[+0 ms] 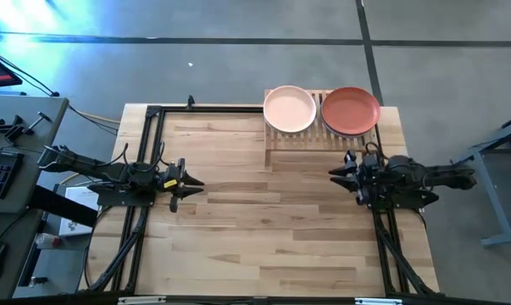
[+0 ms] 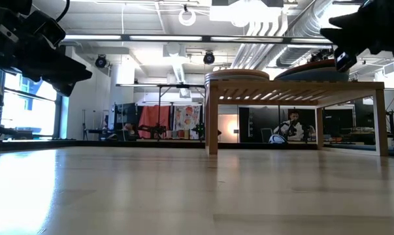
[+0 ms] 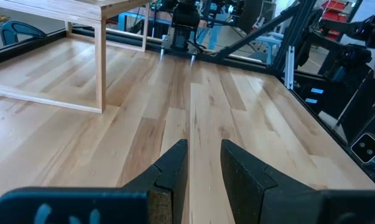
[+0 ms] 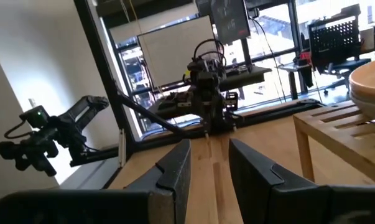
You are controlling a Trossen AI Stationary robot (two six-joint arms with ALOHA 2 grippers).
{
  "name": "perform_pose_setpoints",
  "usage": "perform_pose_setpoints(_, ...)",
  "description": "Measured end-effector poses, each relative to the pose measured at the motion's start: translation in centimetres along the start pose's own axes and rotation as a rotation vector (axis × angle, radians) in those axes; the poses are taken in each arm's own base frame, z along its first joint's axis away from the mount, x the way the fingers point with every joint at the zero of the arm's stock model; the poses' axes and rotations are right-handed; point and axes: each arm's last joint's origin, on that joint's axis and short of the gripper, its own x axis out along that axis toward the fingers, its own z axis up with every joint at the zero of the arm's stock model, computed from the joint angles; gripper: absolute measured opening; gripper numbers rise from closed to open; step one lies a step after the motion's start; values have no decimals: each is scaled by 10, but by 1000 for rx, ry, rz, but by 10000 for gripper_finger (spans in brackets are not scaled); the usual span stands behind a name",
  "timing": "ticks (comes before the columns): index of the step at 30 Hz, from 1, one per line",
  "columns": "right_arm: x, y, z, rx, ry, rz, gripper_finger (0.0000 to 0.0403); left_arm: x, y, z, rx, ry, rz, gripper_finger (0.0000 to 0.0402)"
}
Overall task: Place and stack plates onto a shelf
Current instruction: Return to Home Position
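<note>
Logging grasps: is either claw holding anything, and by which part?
Nothing is held: left claw and right claw are both empty, away from the plates on the shelf.

High view: overhead, straight down on whole table (image 1: 263, 229), shelf (image 1: 323, 144) at 1 o'clock. Low view: tabletop height, level toward shelf. Wrist views face each other across table; all four share the shelf.

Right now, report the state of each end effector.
Left end effector: slightly open, holding nothing.
Right end effector: slightly open, holding nothing.
</note>
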Motion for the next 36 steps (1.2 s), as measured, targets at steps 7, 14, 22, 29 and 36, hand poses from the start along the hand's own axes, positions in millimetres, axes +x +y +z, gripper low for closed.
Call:
perform_pose_setpoints(7, 3, -5, -21, 26, 24, 2, 94, 0, 0, 0, 0, 0, 0, 83)
perform_pose_setpoints(14, 2, -6, -26, 31, 76, -12, 94, 0, 0, 0, 0, 0, 0, 83)
perform_pose_setpoints(22, 2, -7, -31, 55, 131, -28, 94, 0, 0, 0, 0, 0, 0, 83)
perform_pose_setpoints(29, 2, -7, -31, 62, 131, -29, 94, 0, 0, 0, 0, 0, 0, 83)
perform_pose_setpoints(36, 2, -8, -31, 62, 132, -29, 94, 0, 0, 0, 0, 0, 0, 83)
